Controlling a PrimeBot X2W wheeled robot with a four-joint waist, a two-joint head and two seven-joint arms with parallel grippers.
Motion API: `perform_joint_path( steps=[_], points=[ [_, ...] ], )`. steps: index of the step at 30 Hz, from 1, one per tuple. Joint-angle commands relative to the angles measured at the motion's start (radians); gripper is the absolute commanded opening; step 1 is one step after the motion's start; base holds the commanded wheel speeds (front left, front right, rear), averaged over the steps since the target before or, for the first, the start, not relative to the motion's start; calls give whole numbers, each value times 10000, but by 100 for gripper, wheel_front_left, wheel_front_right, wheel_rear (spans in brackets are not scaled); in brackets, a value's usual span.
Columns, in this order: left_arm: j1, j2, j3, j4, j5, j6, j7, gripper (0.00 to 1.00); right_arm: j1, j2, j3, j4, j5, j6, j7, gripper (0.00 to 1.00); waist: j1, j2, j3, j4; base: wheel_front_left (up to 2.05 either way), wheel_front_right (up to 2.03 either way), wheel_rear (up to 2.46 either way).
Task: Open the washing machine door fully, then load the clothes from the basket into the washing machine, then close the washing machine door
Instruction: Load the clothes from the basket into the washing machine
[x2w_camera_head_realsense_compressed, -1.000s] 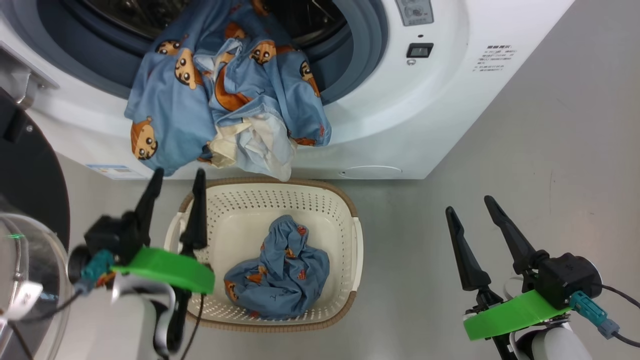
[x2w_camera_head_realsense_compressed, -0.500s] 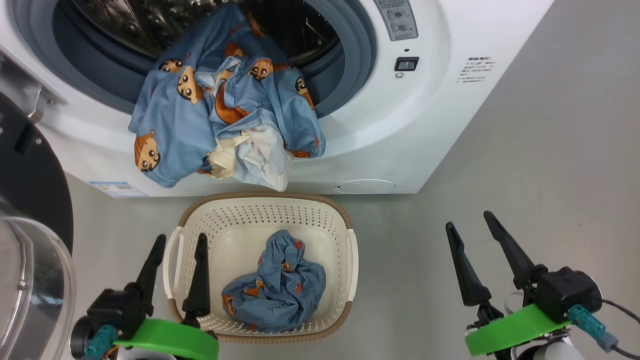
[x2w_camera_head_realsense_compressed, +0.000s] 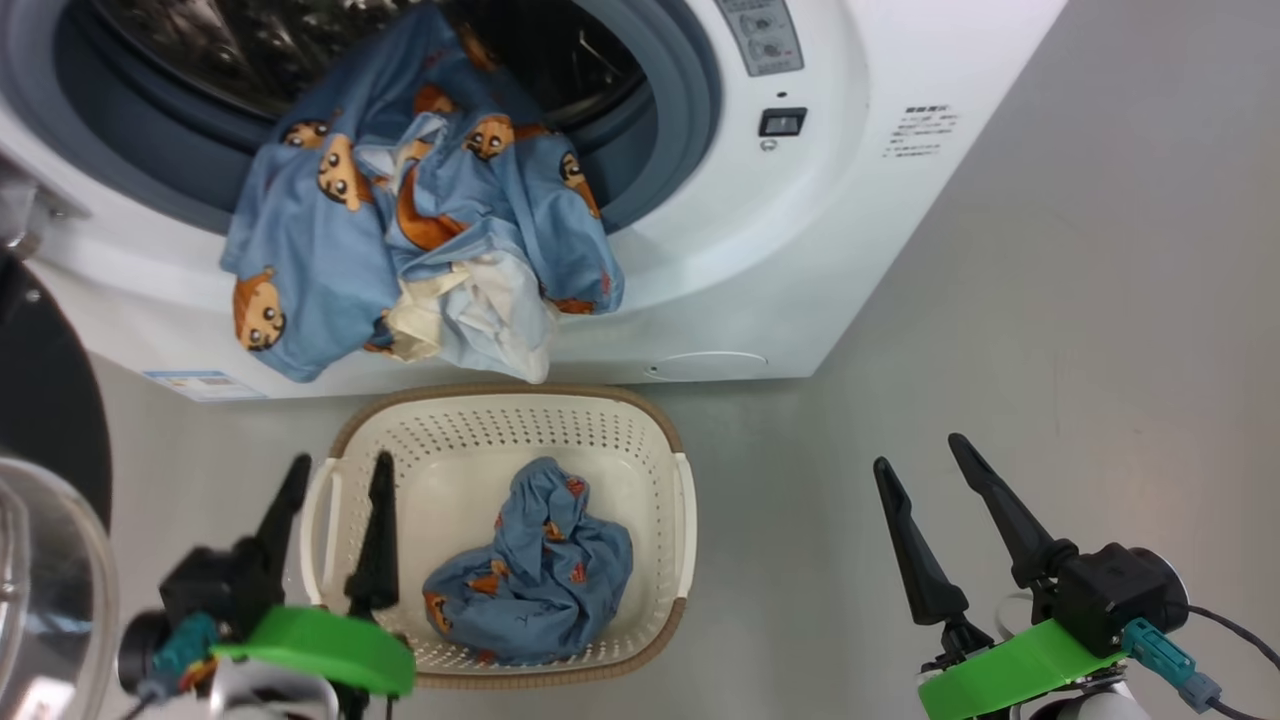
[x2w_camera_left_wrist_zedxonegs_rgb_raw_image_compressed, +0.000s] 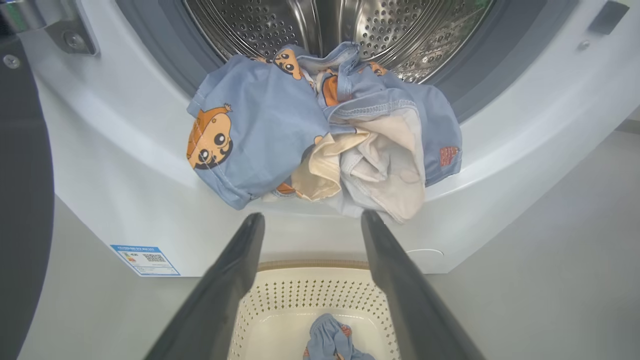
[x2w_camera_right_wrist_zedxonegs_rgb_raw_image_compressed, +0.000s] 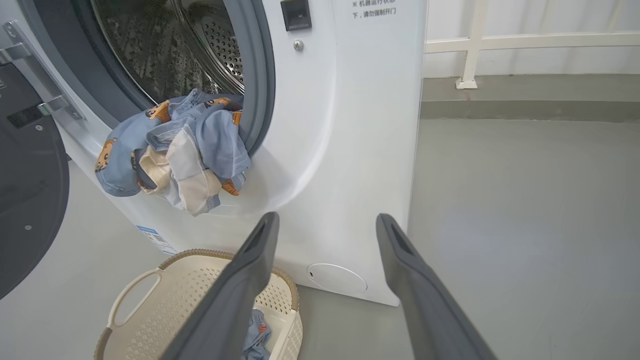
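Clothes (x2w_camera_head_realsense_compressed: 530, 570) in basket (x2w_camera_head_realsense_compressed: 520, 430) beside left fingers (x2w_camera_head_realsense_compressed: 378, 530), right fingers (x2w_camera_head_realsense_compressed: 918, 560) well apart, both spread, empty

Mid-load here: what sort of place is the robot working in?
Likely a laundry corner, perhaps a test space rather than a home: a white front-loading washing machine, clothes hanging from its drum, a perforated basket before it, and a bare grey floor with a white rail beyond.

Washing machine (x2w_camera_head_realsense_compressed: 880, 60): white; gasket (x2w_camera_head_realsense_compressed: 680, 110) grey; drum (x2w_camera_left_wrist_zedxonegs_rgb_raw_image_compressed: 400, 25) perforated steel.
Door (x2w_camera_head_realsense_compressed: 40, 400): glossy black rim.
Clothes (x2w_camera_head_realsense_compressed: 300, 230): light blue, orange-brown cartoon figures.
Basket (x2w_camera_head_realsense_compressed: 500, 430): cream, perforated; brown woven-look rim.
Fingers (x2w_camera_head_realsense_compressed: 905, 540): black.
Floor (x2w_camera_head_realsense_compressed: 1100, 350): grey.
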Motion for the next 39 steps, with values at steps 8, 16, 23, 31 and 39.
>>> perform_joint_path(
  steps=[8, 16, 23, 31, 39],
  points=[
    [-1614, 557, 519, 1172, -247, -268, -51, 100, -118, 92, 221, -392, -61, 27, -48, 100, 0, 0, 624, -545, 0, 0, 0],
    [-2809, 712, 582, 2310, -535, -685, -223, 100, -231, 133, 158, -536, -174, 27, -48, 100, 0, 0, 1103, -748, 0, 0, 0],
    [-3850, 943, 541, 3307, -527, -920, -460, 100, -335, 157, 144, -666, -283, 27, -48, 100, 0, 0, 1612, -899, 0, 0, 0],
    [-4733, 886, 281, 3973, -474, -1133, -661, 100, -432, 180, 114, -724, -349, 27, -48, 100, 0, 0, 1968, -967, 0, 0, 0],
    [-5332, 775, 93, 4263, -442, -1249, -747, 100, -583, 199, 145, -721, -365, 27, -48, 100, 0, 0, 2171, -982, 0, 0, 0]
  ],
)
